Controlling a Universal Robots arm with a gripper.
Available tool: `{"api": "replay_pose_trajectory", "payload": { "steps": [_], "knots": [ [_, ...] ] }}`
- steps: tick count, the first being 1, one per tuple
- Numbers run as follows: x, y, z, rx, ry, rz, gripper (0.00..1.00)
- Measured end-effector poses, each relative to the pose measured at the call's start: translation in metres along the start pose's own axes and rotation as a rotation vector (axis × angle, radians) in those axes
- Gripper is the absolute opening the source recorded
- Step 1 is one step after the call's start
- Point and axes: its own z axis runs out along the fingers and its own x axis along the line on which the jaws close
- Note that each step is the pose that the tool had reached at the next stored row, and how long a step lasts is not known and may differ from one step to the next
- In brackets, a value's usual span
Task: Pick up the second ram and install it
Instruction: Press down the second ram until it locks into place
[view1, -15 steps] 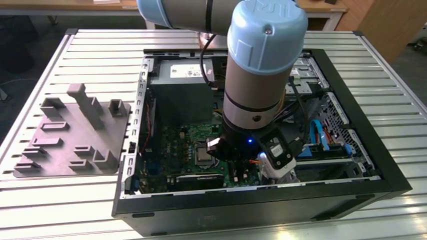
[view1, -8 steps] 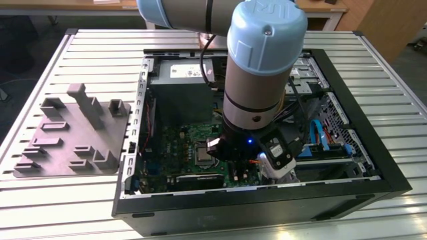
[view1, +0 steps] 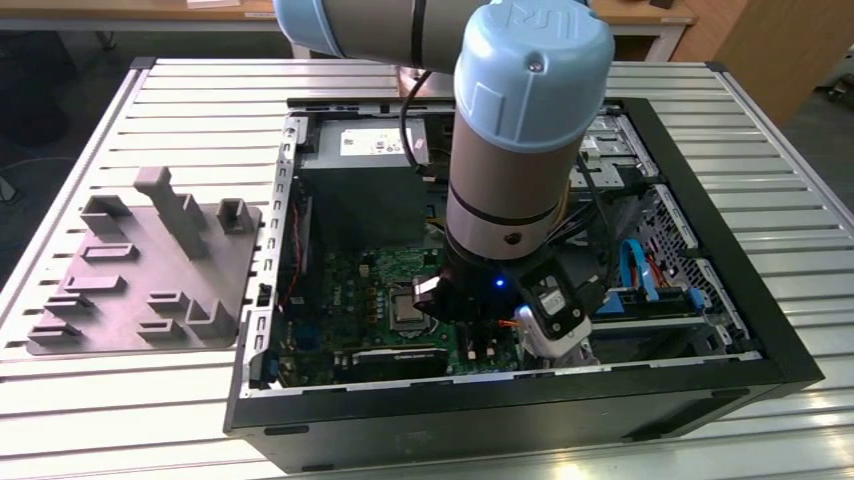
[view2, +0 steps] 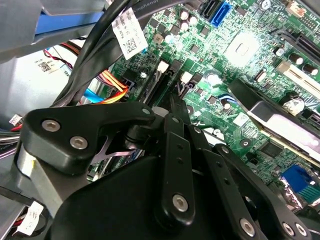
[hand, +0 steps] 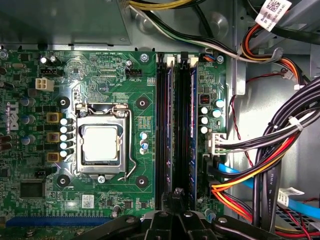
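Directly beneath pincer (hand: 176, 207): second ram (hand: 192, 130), slotted.

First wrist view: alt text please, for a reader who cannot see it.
Looking down on a green motherboard, the tool sits over the long black memory slots beside the metal CPU socket. Bundled cables run along the case side.

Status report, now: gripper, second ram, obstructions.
Gripper shut, down inside the case at the memory slots. Cannot tell second ram from the slots. Cables beside, not in the way.
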Motion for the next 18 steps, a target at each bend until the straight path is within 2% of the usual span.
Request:
{"api": "replay_pose_trajectory", "payload": {
  "steps": [7,9,12,18],
  "knots": [
    [0.0,0.0,0.0011,-0.0001,0.0,0.0,0.1],
    [-0.0001,0.0003,-0.0012,-0.003,-0.0009,0.0,0.1],
    [-0.0004,0.0,-0.0155,0.0,0.0,0.0,0.1],
    [-0.0011,-0.0001,-0.0425,-0.0001,0.0,0.0,0.1]
  ]
}}
